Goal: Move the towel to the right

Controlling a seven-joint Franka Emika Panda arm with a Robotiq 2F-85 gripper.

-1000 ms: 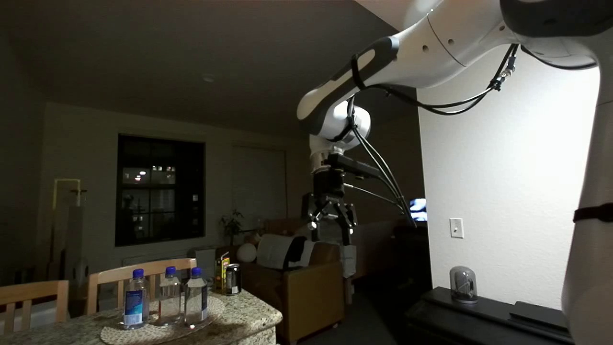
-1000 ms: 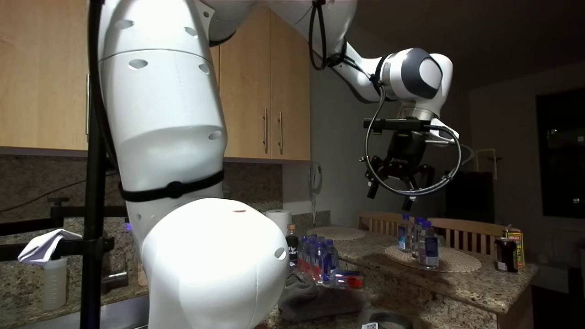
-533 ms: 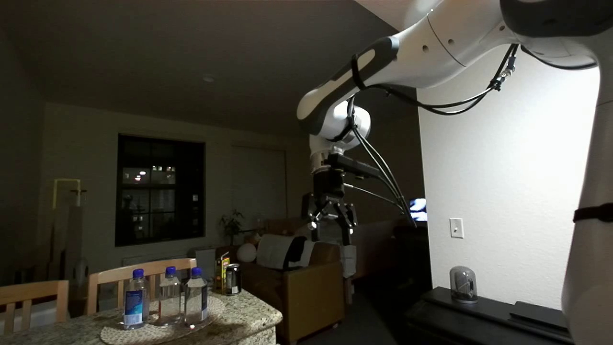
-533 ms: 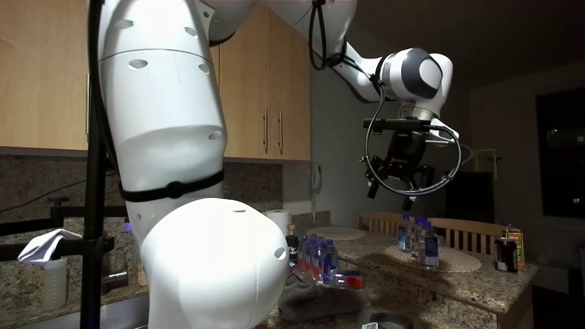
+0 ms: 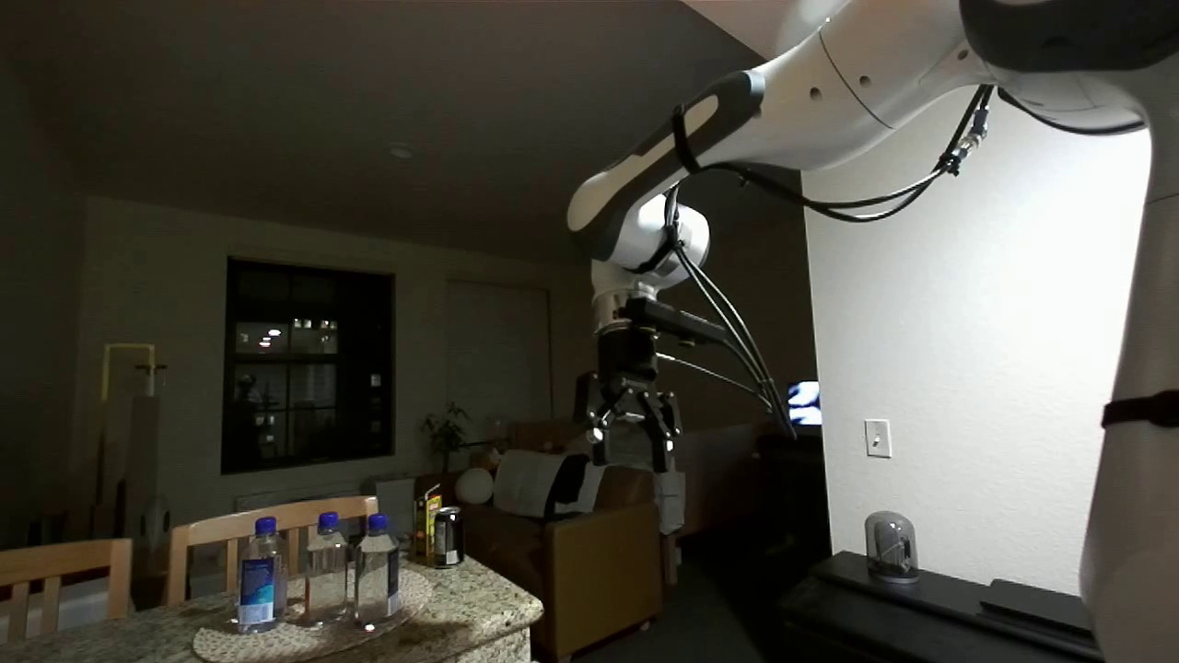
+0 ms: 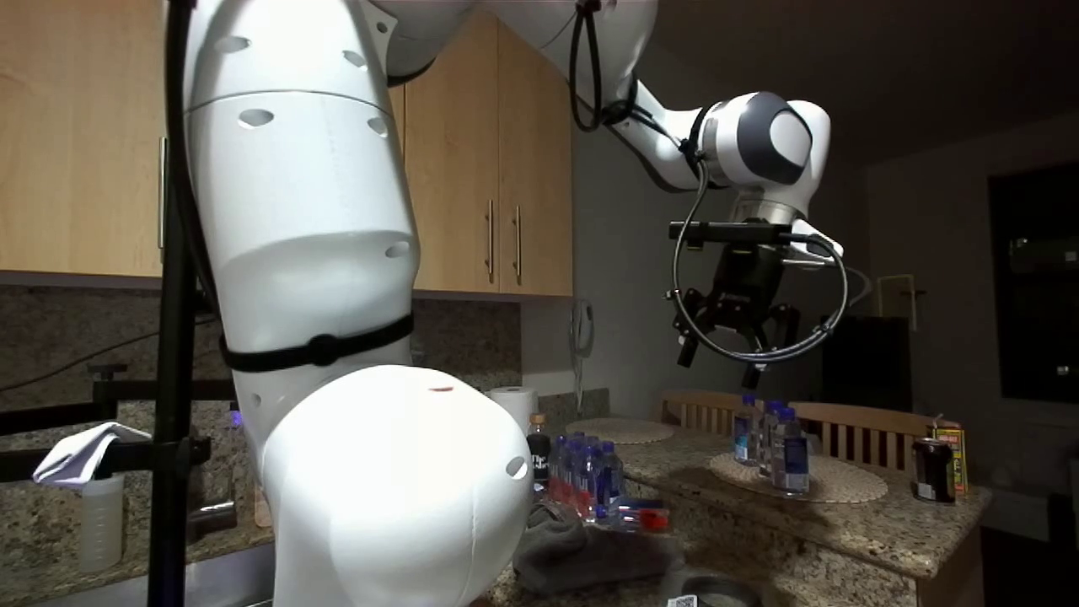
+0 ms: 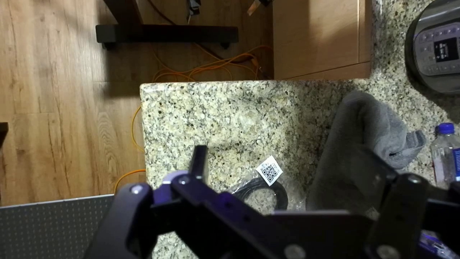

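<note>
The grey towel (image 7: 381, 129) lies crumpled and partly folded on the granite counter in the wrist view. It also shows in an exterior view (image 6: 582, 556), low behind the arm's white base, which hides part of it. In the remaining exterior view it is out of view. My gripper (image 7: 287, 154) is open and empty, with its fingers wide apart. One finger overlaps the towel in the wrist view and hides part of it. In both exterior views the gripper (image 5: 631, 459) (image 6: 719, 369) hangs high in the air, well above counter height, apart from the towel.
A bagged black cable (image 7: 282, 194) lies beside the towel. A round appliance (image 7: 438, 50) and a bottle (image 7: 444, 154) are near it. Several bottles (image 6: 582, 472) stand behind the towel. Three bottles (image 5: 327, 575) and a can (image 5: 449, 536) stand on the other granite counter (image 5: 497, 599).
My gripper has shifted very slightly to the left in both exterior views. It stays open. The towel has not moved.
</note>
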